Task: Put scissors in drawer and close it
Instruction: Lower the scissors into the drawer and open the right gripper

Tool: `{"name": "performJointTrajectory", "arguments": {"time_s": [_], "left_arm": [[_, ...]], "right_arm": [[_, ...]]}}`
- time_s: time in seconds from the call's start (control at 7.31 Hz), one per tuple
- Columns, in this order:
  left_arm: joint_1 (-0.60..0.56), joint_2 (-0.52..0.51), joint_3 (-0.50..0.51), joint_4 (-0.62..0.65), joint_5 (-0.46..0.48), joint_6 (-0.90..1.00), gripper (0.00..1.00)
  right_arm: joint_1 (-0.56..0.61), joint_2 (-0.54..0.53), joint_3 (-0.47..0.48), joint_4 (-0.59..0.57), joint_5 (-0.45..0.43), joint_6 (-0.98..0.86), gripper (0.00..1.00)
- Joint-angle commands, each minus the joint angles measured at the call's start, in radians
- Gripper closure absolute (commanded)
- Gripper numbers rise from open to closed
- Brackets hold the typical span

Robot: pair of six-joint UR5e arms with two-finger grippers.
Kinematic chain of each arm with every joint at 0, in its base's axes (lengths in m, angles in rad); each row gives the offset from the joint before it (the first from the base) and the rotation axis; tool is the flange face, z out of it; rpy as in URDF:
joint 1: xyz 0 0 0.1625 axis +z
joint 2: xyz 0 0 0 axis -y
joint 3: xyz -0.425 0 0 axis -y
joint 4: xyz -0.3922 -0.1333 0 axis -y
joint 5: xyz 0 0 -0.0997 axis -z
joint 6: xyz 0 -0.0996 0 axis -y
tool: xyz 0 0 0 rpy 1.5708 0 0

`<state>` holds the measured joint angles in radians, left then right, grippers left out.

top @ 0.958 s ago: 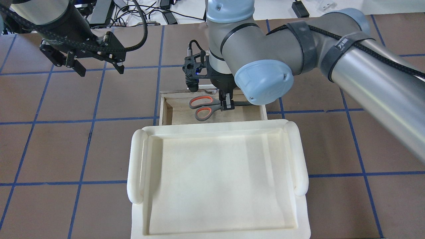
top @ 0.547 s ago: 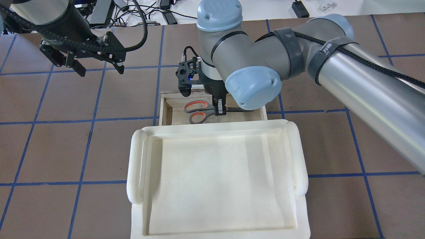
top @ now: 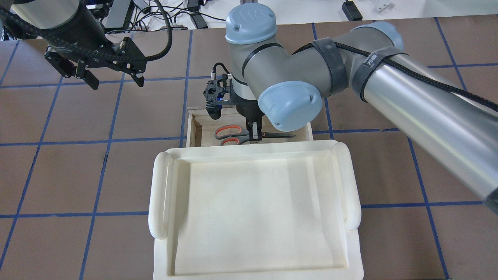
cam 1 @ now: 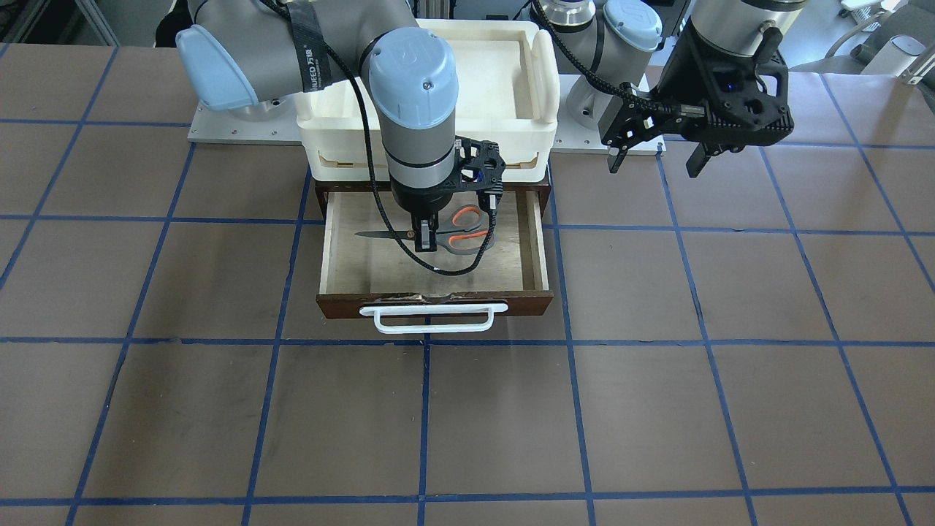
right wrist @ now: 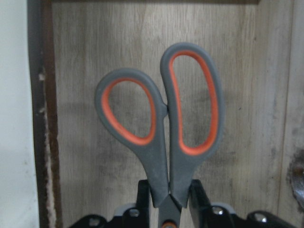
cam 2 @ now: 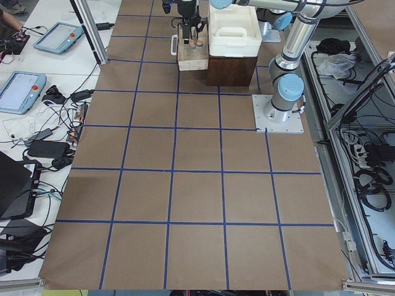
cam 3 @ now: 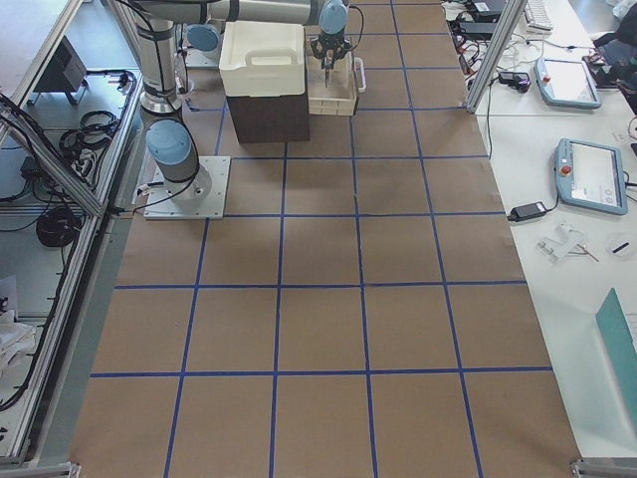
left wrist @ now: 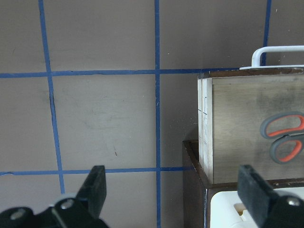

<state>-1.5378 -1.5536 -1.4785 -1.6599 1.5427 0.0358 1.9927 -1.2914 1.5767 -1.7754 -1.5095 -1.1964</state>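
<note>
The scissors [cam 1: 456,230], grey handles lined in orange-red, are inside the open wooden drawer [cam 1: 544,248], low over its pale floor. My right gripper [cam 1: 425,237] is shut on them near the pivot, pointing straight down. In the overhead view the gripper [top: 253,134] holds the scissors [top: 238,136] close to the tray's edge. The right wrist view shows the scissors [right wrist: 166,156] clamped between the fingers [right wrist: 142,194]. My left gripper [top: 116,81] is open and empty, hovering off to the drawer's side [left wrist: 237,128]. The drawer's white bar handle [cam 1: 432,318] faces away from me.
A white plastic tray [top: 159,194] sits on top of the dark cabinet that holds the drawer and covers the drawer's rear part from above. Brown table with blue grid lines lies all around. Cables and devices lie beyond the far edge.
My right gripper has carried the scissors lower into the drawer and a little toward the tray and my left. The left arm has not moved.
</note>
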Motion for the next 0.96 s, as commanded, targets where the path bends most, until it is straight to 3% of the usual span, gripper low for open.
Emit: {"name": "performJointTrajectory", "arguments": {"time_s": [0.0,0.14,0.41,0.82], "left_arm": [[0.005,0.001,0.004,0.002,-0.004,-0.007,0.00],[0.007,0.001,0.006,0.002,-0.004,-0.008,0.00],[0.010,0.001,0.013,0.002,-0.001,0.004,0.00],[0.016,-0.008,0.017,0.000,0.005,0.006,0.00]], "right_arm": [[0.005,0.006,0.000,0.004,0.000,0.000,0.82],[0.005,0.006,0.002,0.005,0.002,0.000,0.80],[0.005,0.004,0.003,0.005,0.003,0.001,0.65],[0.006,0.017,0.003,0.001,0.005,-0.011,0.00]]}}
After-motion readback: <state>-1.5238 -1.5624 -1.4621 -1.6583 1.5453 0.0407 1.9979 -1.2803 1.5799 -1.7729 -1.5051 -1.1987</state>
